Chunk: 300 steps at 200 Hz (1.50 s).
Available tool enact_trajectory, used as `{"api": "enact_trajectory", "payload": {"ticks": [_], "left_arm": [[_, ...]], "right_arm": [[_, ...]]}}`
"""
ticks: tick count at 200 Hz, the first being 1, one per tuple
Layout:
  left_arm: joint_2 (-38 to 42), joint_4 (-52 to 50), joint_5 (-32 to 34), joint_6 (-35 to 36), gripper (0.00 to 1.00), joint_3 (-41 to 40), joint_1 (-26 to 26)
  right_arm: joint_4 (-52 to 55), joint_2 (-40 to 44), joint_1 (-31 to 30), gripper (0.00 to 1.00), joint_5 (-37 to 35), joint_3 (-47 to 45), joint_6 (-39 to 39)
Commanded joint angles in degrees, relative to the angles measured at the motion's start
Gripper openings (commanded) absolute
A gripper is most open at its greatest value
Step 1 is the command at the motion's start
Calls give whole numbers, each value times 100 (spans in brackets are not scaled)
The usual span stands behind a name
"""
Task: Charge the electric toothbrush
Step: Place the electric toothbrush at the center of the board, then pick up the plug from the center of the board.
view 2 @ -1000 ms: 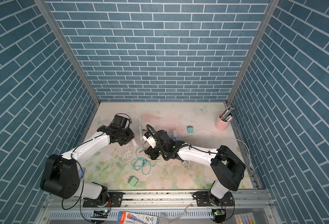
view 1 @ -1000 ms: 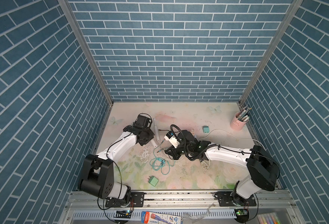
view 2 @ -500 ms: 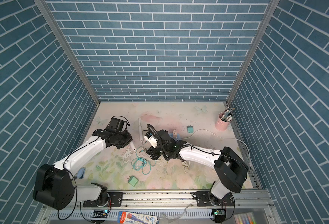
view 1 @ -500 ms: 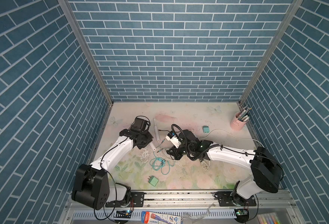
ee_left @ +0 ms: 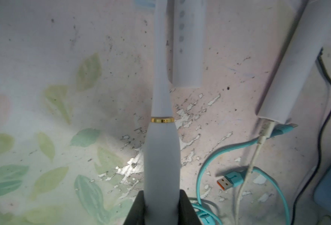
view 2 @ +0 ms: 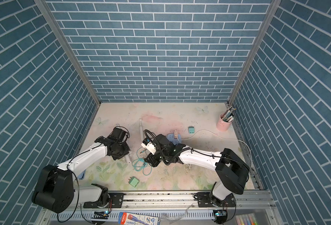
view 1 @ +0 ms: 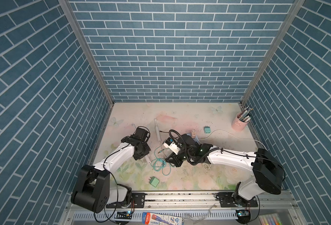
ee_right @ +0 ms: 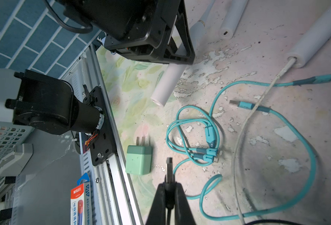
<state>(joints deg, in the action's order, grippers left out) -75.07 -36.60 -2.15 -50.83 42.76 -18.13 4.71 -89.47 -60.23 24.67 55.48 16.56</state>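
**A:** The left gripper has its jaws clamped round the body of the white electric toothbrush with the gold ring. It's held low over the floral table mat, left of centre.

**B:** And the right gripper?

**A:** Pinched almost closed on a small dark charging plug, with the metal tip poking out past the fingertips.

**B:** So it's about marrying those two. Where's the socket end?

**A:** The toothbrush's flat base sticks out behind the left jaws, facing the robot's near edge and a touch to its right. The long axis runs from there toward the back wall, head leaning left.

**B:** And the plug?

**A:** Near the base but apart from it, off to its right, with the coiled teal cable on the mat between. The tip aims roughly that way, but the handle lies slanted across its line.

**B:** Then the right arm's the one to move, I'd say: swing round and come in along that axis while the left holds steady.

**A:** Agreed, though I can't make out a port on that base.
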Motion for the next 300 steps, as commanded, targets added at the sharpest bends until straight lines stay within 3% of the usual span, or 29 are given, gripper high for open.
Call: {"api": "enact_trajectory", "payload": {"ticks": [1,83,101,116,134,152,184,218,262,300], "left_arm": [[96,-48,210,153,0,-212,21],[-450,231,273,242,0,-475,20],[-626,223,182,259,12,-445,20],[-732,208,120,231,27,-455,23],[-800,154,46,222,55,-443,20],[-730,-22,-57,195,75,-366,20],[-143,-785,-392,-167,98,-303,-16],[906,-1767,-656,-1496,99,-594,-625],[2470,-2281,-501,-3821,100,-1314,-2030],[2480,-2084,-179,-4422,100,-1280,-2569]], "right_arm": [[174,-40,-33,0,184,104,-227],[367,-105,-47,0,-45,225,-293],[374,-63,-51,0,-80,193,-324],[419,14,-51,0,-123,165,-367],[502,113,-42,0,-176,171,-446],[570,222,-44,0,-221,154,-503],[574,403,-40,0,-290,72,-598],[643,439,-33,0,-386,-10,-751],[594,519,-24,0,-430,-118,-843],[597,623,-25,0,-444,-219,-865]]}}
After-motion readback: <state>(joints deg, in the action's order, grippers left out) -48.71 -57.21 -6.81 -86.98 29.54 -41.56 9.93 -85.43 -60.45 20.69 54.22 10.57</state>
